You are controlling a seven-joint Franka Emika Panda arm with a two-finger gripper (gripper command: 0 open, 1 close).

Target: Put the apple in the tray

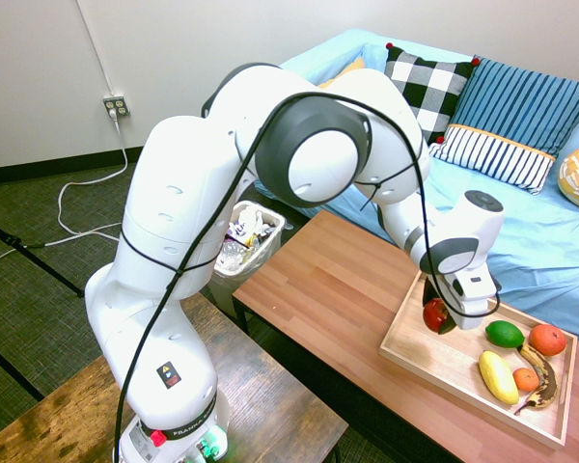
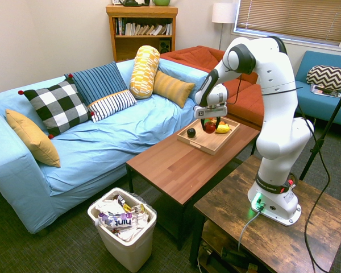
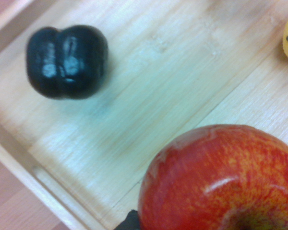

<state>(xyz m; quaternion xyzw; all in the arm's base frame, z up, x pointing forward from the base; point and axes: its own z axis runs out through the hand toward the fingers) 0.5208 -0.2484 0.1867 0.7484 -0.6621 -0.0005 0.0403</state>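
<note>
Claw (image 1: pixel 438 307): gripping one apple (image 1: pixel 436 315) | one tray (image 1: pixel 417 349) | one lemon-yellow fruit (image 1: pixel 498 377)

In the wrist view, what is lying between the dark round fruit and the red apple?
Nothing lies there: the wrist view shows only bare wood of the tray between the dark fruit and the apple.

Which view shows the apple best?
Wrist view: the apple is large there, skin pattern visible, though cut off by the frame. First exterior: small, between the tool's fingers, over the tray. Second exterior: a small red patch under the tool.
</note>
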